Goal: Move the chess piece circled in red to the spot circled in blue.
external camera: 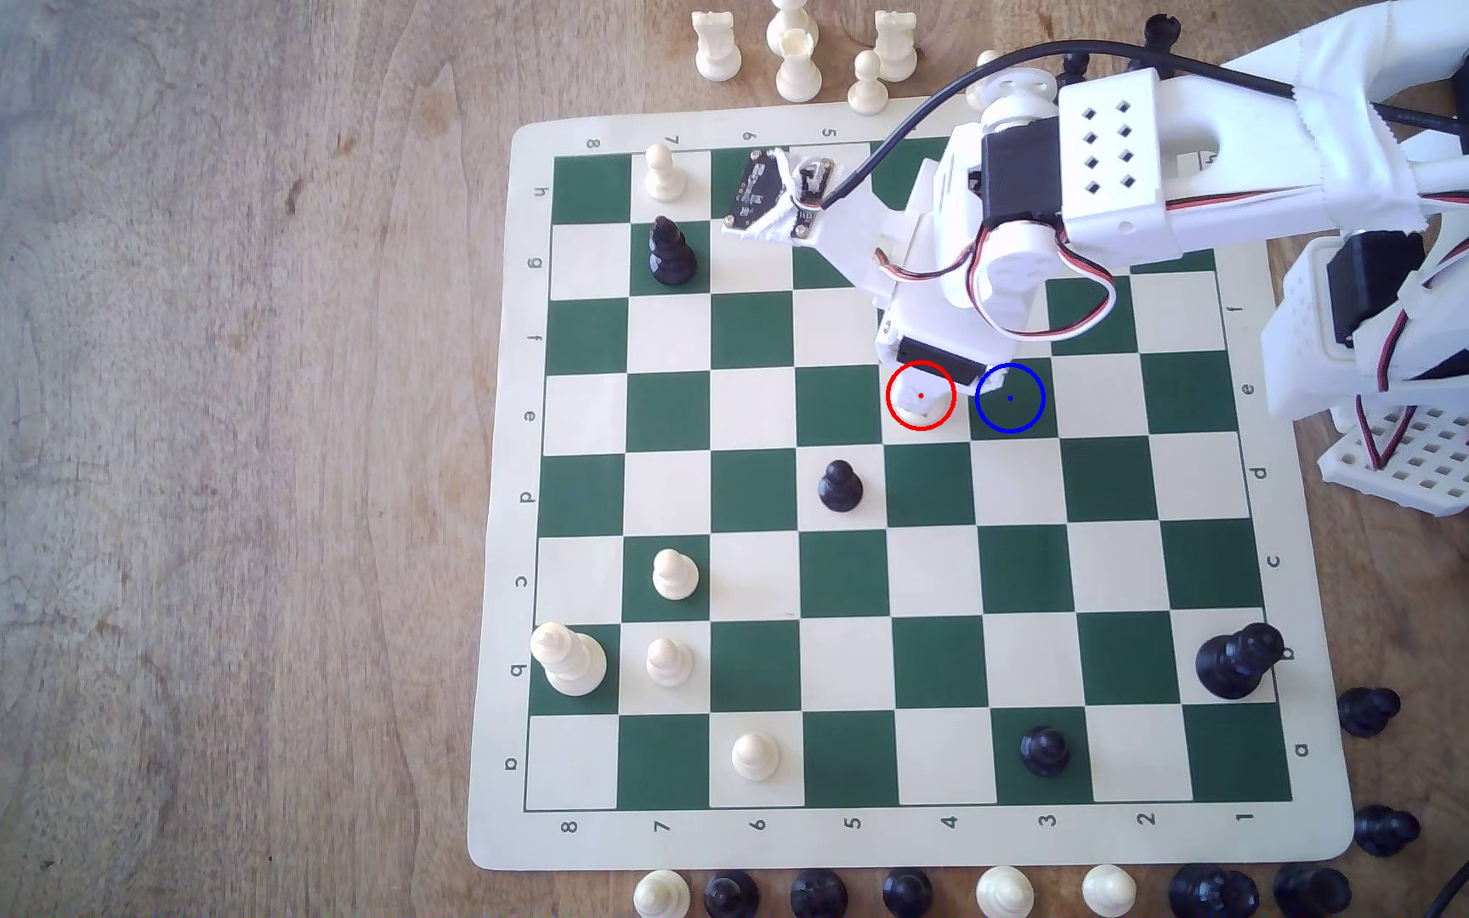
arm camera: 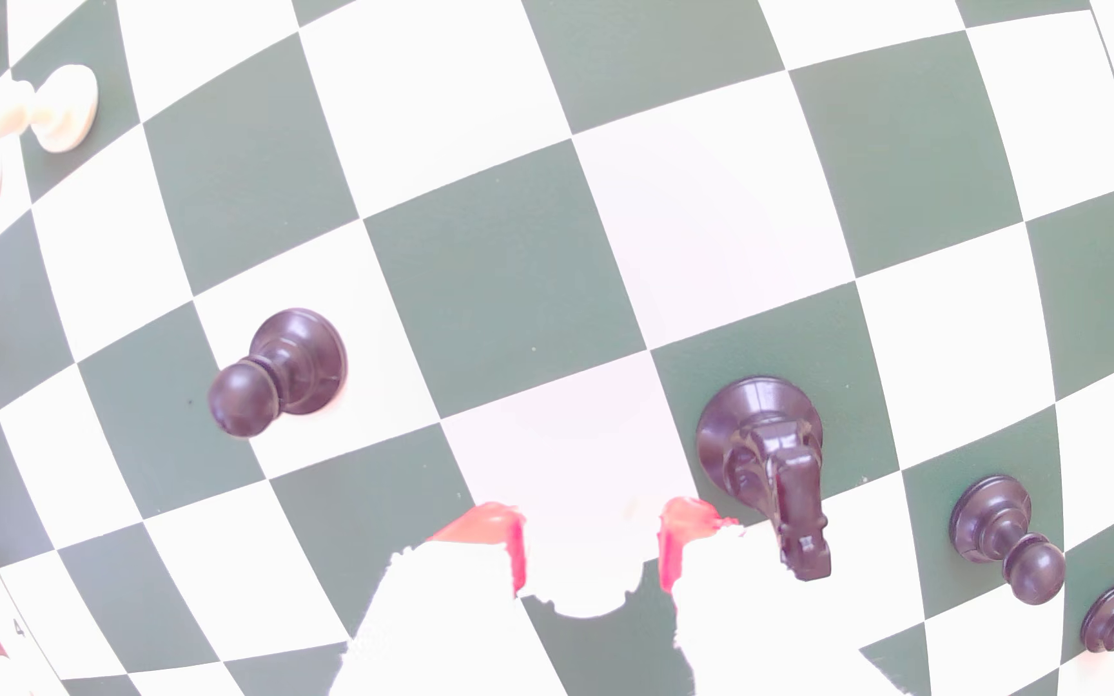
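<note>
The pincer (arm camera: pixel 584 542) is closing on the white rook (external camera: pixel 923 402); next, lift and shift onto the blue-ringed green square (external camera: pixel 1014 406).

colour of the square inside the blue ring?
Dark green: the spot circled in blue, clearest in the exterior view.

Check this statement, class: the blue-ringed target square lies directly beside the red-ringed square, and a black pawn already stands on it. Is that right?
Not quite. The exterior view shows the blue-ringed square directly beside the red-ringed square, but it is bare; the nearest black pawn stands a row away.
</note>
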`<state>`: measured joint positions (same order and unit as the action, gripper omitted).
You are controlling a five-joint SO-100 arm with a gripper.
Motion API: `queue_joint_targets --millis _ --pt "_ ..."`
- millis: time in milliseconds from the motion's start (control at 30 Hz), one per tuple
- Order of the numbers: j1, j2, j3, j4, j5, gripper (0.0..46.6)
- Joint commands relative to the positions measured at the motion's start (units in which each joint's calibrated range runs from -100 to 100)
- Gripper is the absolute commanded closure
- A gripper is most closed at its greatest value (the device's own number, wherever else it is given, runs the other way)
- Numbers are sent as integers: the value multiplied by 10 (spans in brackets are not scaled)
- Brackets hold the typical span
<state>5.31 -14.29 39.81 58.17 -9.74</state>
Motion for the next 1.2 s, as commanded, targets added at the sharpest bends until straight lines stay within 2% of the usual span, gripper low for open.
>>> queue_joint_targets --millis 0,567,733,900,1167 --pt "-12 -5 -23 -4 0 355" --pt "-18 -2 -21 2 0 356" --pt "-20 -2 -21 2 1 383" --pt "-21 -2 -27 7 1 436" --pt "-28 -24 -93 60 -5 445"
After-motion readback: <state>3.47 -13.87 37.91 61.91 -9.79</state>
